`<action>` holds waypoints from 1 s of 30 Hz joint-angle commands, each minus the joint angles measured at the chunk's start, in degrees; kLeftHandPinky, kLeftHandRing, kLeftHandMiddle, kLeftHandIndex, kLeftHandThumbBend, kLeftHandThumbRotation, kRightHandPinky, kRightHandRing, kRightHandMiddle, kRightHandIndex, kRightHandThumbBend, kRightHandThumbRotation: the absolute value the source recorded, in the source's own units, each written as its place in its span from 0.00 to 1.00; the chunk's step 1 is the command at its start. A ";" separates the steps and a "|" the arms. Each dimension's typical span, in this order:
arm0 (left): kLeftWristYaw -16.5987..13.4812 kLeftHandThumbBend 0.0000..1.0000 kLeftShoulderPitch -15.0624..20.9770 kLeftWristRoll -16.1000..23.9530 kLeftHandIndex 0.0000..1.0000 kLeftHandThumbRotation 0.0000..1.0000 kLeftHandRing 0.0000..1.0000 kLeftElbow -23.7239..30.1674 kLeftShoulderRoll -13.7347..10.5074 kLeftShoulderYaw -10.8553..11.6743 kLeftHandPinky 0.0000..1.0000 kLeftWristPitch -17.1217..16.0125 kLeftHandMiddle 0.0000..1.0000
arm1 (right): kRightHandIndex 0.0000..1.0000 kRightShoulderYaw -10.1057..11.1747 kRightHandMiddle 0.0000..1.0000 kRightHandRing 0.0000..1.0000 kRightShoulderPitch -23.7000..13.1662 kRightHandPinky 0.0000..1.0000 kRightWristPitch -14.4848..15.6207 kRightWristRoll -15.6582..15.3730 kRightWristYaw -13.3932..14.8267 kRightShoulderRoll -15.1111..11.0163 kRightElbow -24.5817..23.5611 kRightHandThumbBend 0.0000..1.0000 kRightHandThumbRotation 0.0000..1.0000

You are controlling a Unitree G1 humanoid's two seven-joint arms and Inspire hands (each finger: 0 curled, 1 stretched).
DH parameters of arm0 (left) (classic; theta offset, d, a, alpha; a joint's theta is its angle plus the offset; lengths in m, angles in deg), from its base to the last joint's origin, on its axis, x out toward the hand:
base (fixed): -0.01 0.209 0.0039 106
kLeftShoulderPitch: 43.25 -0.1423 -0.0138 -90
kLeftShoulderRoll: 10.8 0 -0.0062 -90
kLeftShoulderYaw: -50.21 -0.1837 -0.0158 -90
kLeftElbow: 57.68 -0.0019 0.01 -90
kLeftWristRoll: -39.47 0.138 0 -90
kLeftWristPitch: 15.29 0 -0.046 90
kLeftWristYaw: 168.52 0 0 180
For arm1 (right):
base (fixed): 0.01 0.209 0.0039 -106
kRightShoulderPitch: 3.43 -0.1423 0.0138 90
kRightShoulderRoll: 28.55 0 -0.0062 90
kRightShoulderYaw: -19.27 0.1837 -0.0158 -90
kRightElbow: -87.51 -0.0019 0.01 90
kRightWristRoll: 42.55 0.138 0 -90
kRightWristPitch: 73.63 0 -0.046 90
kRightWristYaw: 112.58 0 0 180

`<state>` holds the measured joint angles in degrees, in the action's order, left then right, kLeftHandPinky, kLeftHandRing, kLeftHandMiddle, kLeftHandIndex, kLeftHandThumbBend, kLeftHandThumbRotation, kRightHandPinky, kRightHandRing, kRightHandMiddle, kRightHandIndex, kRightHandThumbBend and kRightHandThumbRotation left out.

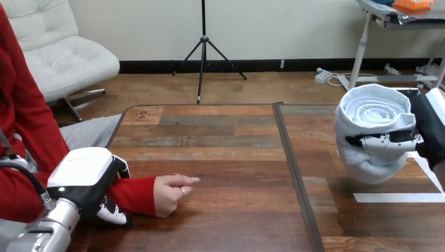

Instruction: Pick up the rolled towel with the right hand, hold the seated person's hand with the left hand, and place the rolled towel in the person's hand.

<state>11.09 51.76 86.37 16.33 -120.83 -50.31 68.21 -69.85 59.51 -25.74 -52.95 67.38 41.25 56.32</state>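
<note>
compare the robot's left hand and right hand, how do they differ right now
The left hand sits low at the left of the table; the right hand is raised at its right. The left hand curls round the person's red-sleeved forearm; the right hand curls round the rolled towel, held off the table. The right is shut on the towel; the left is still closing.

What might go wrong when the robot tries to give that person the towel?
1. The person's hand rests on the table with fingers curled in, so the rolled towel may find no open palm and fall off.
2. The right hand holds the towel up, far across the table; it might slip or unroll on the way.
3. The left hand is closing on the red sleeve behind the wrist, so the person's hand may shift.
</note>
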 commanded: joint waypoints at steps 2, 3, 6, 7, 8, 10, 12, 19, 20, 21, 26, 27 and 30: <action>1.11 0.83 2.62 -0.73 0.40 0.00 0.36 -1.17 0.29 -1.63 0.32 -0.08 0.40 | 0.43 2.29 0.43 0.39 -2.72 0.34 -0.76 1.93 0.33 -0.09 -3.05 0.81 0.00; 1.25 0.83 2.64 -0.83 0.40 0.00 0.36 -1.15 0.33 -1.66 0.32 -0.05 0.40 | 0.43 2.30 0.43 0.38 -2.71 0.34 -0.67 1.92 0.33 -0.09 -3.10 0.81 0.00; 1.67 0.83 2.64 -1.08 0.40 0.00 0.36 -1.02 0.46 -1.84 0.31 -0.14 0.41 | 0.43 2.26 0.42 0.38 -2.68 0.34 -0.43 1.75 0.51 -0.14 -3.29 0.81 0.00; 1.85 0.84 2.64 -1.01 0.40 0.00 0.36 -0.94 0.45 -2.01 0.31 -0.16 0.41 | 0.43 2.23 0.42 0.38 -2.70 0.34 -0.56 1.66 0.58 -0.17 -3.25 0.81 0.00; 1.97 0.84 2.65 -0.95 0.42 0.00 0.38 -0.90 0.42 -2.13 0.32 -0.16 0.42 | 0.43 2.21 0.42 0.38 -2.71 0.33 -0.67 1.61 0.63 -0.19 -3.21 0.81 0.00; 2.12 0.84 2.66 -0.84 0.42 0.00 0.39 -0.84 0.40 -2.37 0.32 -0.19 0.43 | 0.43 2.18 0.42 0.38 -2.74 0.33 -0.84 1.47 0.79 -0.23 -3.15 0.81 0.00; 2.17 0.84 2.67 -0.77 0.44 0.00 0.40 -0.83 0.42 -2.53 0.33 -0.23 0.44 | 0.43 2.15 0.42 0.38 -2.75 0.33 -0.91 1.37 0.92 -0.26 -3.12 0.81 0.00; 2.45 0.85 2.85 -0.90 0.46 0.00 0.45 -1.05 0.58 -3.08 0.37 -0.69 0.48 | 0.43 2.12 0.42 0.38 -2.75 0.33 -0.74 1.11 1.32 -0.31 -3.36 0.82 0.00; 2.55 0.84 2.86 -0.88 0.46 0.00 0.45 -1.00 0.57 -3.17 0.38 -0.67 0.48 | 0.43 2.15 0.42 0.38 -2.75 0.33 -0.64 1.17 1.27 -0.29 -3.42 0.82 0.00; 2.61 0.84 2.87 -0.87 0.46 0.00 0.46 -0.95 0.56 -3.24 0.38 -0.65 0.48 | 0.43 2.17 0.42 0.38 -2.74 0.33 -0.57 1.22 1.23 -0.27 -3.46 0.82 0.00; 3.01 0.82 2.89 -1.39 0.44 0.00 0.46 -0.89 0.87 -3.42 0.40 -0.47 0.48 | 0.43 2.13 0.42 0.38 -2.85 0.33 -0.96 1.04 1.52 -0.29 -3.33 0.82 0.00; 3.01 0.81 2.89 -1.49 0.43 0.00 0.45 -0.90 0.91 -3.43 0.40 -0.46 0.47 | 0.43 2.11 0.42 0.38 -2.86 0.33 -1.02 0.97 1.59 -0.31 -3.31 0.82 0.00; 3.13 0.79 2.88 -1.84 0.41 0.00 0.43 -0.88 1.14 -3.50 0.38 -0.18 0.45 | 0.43 2.09 0.42 0.38 -2.89 0.33 -1.14 0.96 1.52 -0.36 -3.24 0.82 0.00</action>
<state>13.46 52.61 84.96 16.30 -120.70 -52.10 68.15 -69.80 59.51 -25.74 -52.95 67.36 41.25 56.32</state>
